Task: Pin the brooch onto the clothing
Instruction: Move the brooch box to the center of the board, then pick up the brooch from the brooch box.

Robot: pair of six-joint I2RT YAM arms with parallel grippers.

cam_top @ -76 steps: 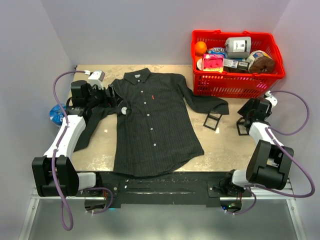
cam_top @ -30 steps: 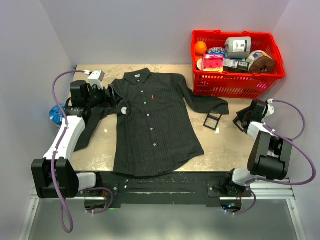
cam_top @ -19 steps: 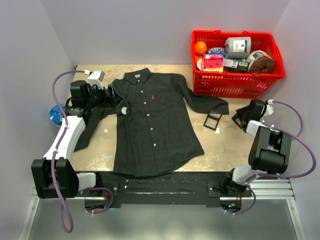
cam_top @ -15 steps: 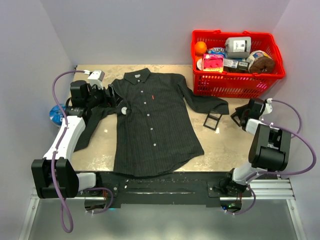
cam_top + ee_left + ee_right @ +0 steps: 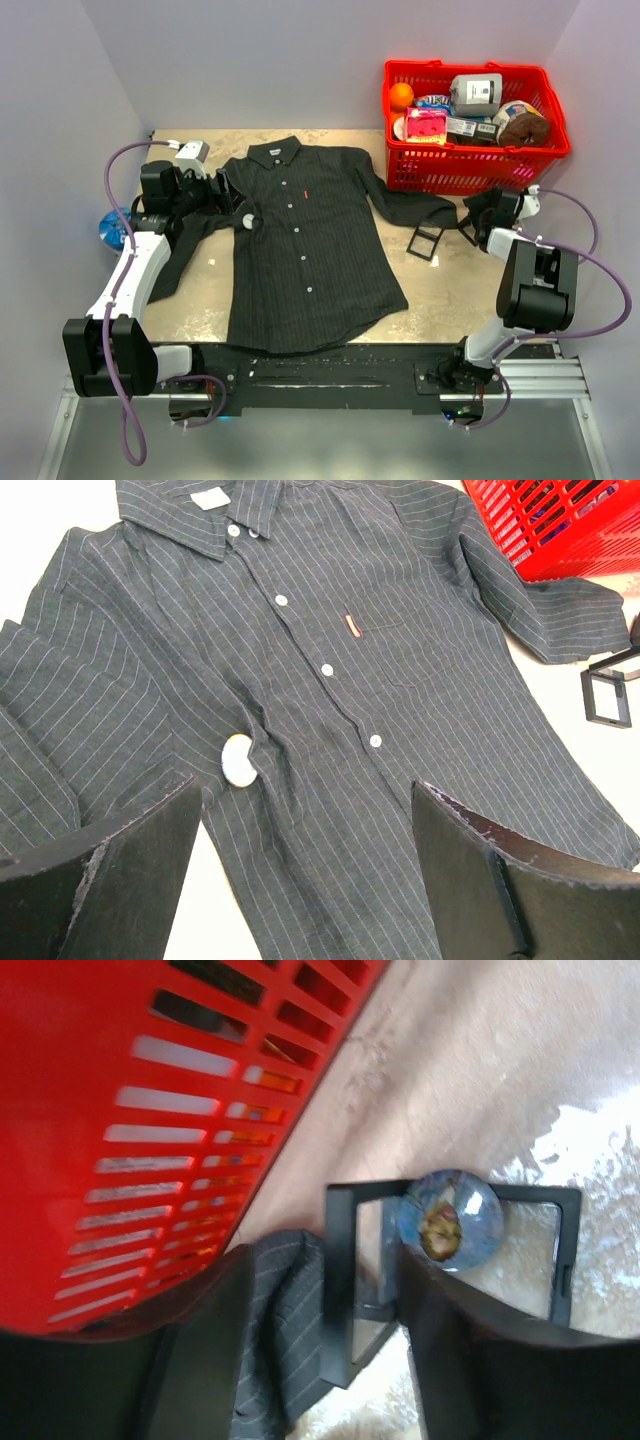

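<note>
The dark pinstriped shirt (image 5: 305, 250) lies flat and face up in the middle of the table; it fills the left wrist view (image 5: 400, 680). A small white oval piece (image 5: 248, 220) sits on its chest left of the buttons, also in the left wrist view (image 5: 238, 760). My left gripper (image 5: 222, 203) is open and empty over the shirt's shoulder (image 5: 305, 790). A round blue picture brooch (image 5: 450, 1220) lies on a black square frame (image 5: 427, 241). My right gripper (image 5: 470, 220) is open, its jaws either side of the frame's near edge (image 5: 325, 1260).
A red basket (image 5: 460, 175) of groceries stands at the back right, close to my right gripper (image 5: 150, 1110). The shirt's sleeve end (image 5: 285, 1320) lies by the frame. A blue round object (image 5: 108, 228) sits at the table's left edge.
My right gripper has swung left and back from the table's right side toward the black frame and basket. The left arm and the shirt have not moved.
</note>
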